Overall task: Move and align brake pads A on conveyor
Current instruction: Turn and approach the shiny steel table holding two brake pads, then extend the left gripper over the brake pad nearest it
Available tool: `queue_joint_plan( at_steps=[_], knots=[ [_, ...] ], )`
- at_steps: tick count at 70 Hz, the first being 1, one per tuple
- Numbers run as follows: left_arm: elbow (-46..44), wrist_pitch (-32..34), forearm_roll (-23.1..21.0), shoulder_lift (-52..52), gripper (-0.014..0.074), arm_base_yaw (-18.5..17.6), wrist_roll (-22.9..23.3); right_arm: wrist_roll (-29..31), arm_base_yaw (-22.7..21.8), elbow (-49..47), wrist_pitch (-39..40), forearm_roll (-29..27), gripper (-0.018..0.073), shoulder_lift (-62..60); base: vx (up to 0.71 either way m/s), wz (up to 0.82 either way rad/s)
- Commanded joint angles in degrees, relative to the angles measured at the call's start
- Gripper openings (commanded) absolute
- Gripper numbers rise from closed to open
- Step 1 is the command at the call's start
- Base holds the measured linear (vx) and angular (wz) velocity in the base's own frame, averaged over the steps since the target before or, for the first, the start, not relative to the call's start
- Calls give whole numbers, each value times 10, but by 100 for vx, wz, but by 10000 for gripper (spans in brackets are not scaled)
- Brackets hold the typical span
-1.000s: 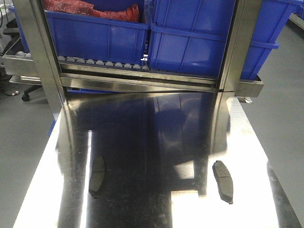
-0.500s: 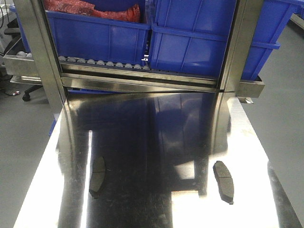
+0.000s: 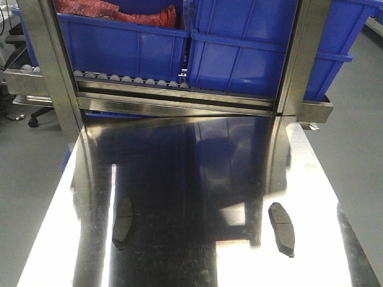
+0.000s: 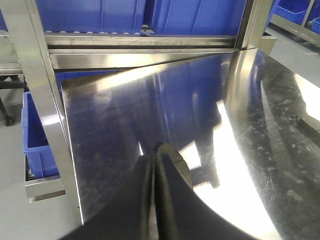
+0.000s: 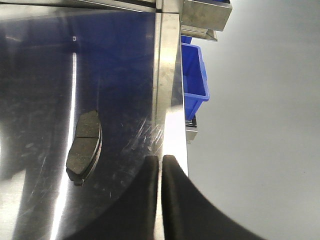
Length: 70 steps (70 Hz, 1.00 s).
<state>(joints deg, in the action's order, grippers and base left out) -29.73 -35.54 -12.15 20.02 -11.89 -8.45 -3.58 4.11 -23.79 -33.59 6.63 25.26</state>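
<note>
On the shiny steel counter (image 3: 179,197), the left brake pad (image 3: 122,222) lies near the left side and the right brake pad (image 3: 281,228) lies near the right side. They are well apart. Both are flat, grey and a bit curved, with a thin line across the middle. Each one has its long side running toward the far end of the counter.

The left claw (image 4: 153,154) is closed. Its two dark fingers are pressed together with nothing between them. It hangs over the counter. A dark curved shape sits just past its tip, but the claw hides most of it, so I cannot tell if it is the left brake pad.

The right claw (image 5: 161,160) is closed too and holds nothing. It hangs over the right edge of the counter. The right brake pad lies to its left, near it but not touching.

At the far end of the counter stands a roller rack (image 3: 131,79) with big blue bins (image 3: 119,45) on it. One bin has something red (image 3: 114,11) inside.
</note>
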Motion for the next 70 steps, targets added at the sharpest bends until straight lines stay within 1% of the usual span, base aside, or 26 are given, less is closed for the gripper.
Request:
queue_joint_plan(
  at_steps=[1, 10, 21, 60, 65, 70],
  knots=[
    [-11, 42, -8, 10, -6, -3, 1, 2, -3, -15, 39, 6, -1, 4, 0, 0],
    [-11, 44, -8, 10, -6, -3, 1, 2, -3, -15, 39, 6, -1, 4, 0, 0],
    [-11, 67, -8, 10, -6, -3, 1, 2, -3, -15, 39, 6, -1, 4, 0, 0],
    [-11, 52, -9, 10, -5, -3, 1, 2, -3, -15, 39, 6, -1, 4, 0, 0],
    [-11, 52, -9, 10, 15, -3, 1, 2, -3, -15, 39, 6, -1, 4, 0, 0],
    [-11, 50, -9, 10, 77, -3, 1, 2, -3, -15, 39, 6, -1, 4, 0, 0]
  ],
)
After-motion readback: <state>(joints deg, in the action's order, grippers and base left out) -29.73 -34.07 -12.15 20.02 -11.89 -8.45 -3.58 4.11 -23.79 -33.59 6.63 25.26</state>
